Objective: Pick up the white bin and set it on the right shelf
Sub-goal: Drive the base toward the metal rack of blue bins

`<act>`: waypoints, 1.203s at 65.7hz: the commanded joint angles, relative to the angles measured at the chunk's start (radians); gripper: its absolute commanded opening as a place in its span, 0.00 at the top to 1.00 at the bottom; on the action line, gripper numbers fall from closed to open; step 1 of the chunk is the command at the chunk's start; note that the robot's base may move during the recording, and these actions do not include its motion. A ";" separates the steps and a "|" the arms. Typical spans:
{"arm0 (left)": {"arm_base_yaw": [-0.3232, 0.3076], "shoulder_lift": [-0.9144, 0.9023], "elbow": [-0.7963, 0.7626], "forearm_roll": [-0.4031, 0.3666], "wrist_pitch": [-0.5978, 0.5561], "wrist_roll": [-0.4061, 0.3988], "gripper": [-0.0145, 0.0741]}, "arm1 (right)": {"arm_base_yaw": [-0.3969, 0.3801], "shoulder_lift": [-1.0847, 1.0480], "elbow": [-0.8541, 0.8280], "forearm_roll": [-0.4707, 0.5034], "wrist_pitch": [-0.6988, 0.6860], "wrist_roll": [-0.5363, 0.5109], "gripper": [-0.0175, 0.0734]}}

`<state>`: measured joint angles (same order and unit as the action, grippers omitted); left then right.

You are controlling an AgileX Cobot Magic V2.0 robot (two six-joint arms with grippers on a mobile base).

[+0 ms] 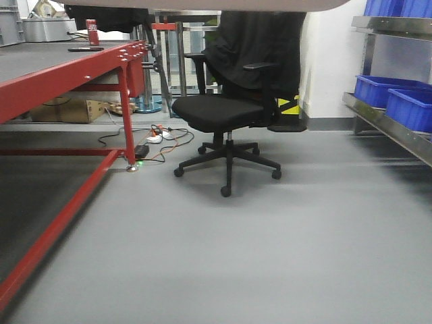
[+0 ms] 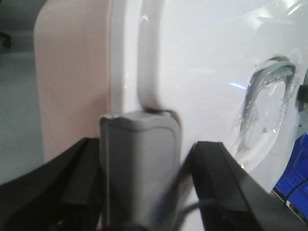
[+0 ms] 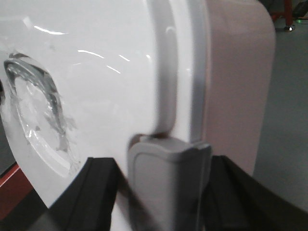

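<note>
The white bin [image 2: 207, 62] fills both wrist views, its glossy lid beside the pinkish tub wall [image 3: 236, 82]. My left gripper [image 2: 144, 149] is shut on the grey latch [image 2: 139, 163] at one end of the bin. At the other end my right gripper [image 3: 166, 163] is shut on the matching grey latch [image 3: 168, 187]. In the front view only the bin's underside [image 1: 223, 4] shows, as a pale strip along the top edge, held off the floor. The right shelf [image 1: 391, 129] stands at the right edge with its steel front rail.
Blue crates [image 1: 398, 101] sit on the shelf's lower level. A black office chair [image 1: 226, 111] stands ahead in the middle. A red-framed table [image 1: 74, 74] runs along the left, with cables and a power strip [image 1: 152, 142] on the floor by its leg.
</note>
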<state>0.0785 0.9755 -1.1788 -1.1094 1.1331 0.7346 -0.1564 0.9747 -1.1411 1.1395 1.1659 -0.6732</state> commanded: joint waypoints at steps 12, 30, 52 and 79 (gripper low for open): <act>-0.019 -0.018 -0.035 -0.184 0.038 0.006 0.56 | 0.013 -0.019 -0.040 0.213 0.119 -0.007 0.35; -0.019 -0.018 -0.035 -0.184 0.038 0.006 0.56 | 0.013 -0.019 -0.040 0.213 0.119 -0.007 0.35; -0.019 -0.018 -0.035 -0.184 0.038 0.006 0.56 | 0.013 -0.019 -0.040 0.213 0.119 -0.007 0.35; -0.019 -0.018 -0.035 -0.184 0.038 0.006 0.56 | 0.013 -0.019 -0.040 0.213 0.119 -0.007 0.35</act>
<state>0.0785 0.9755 -1.1788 -1.1094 1.1331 0.7346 -0.1564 0.9747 -1.1411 1.1418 1.1659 -0.6732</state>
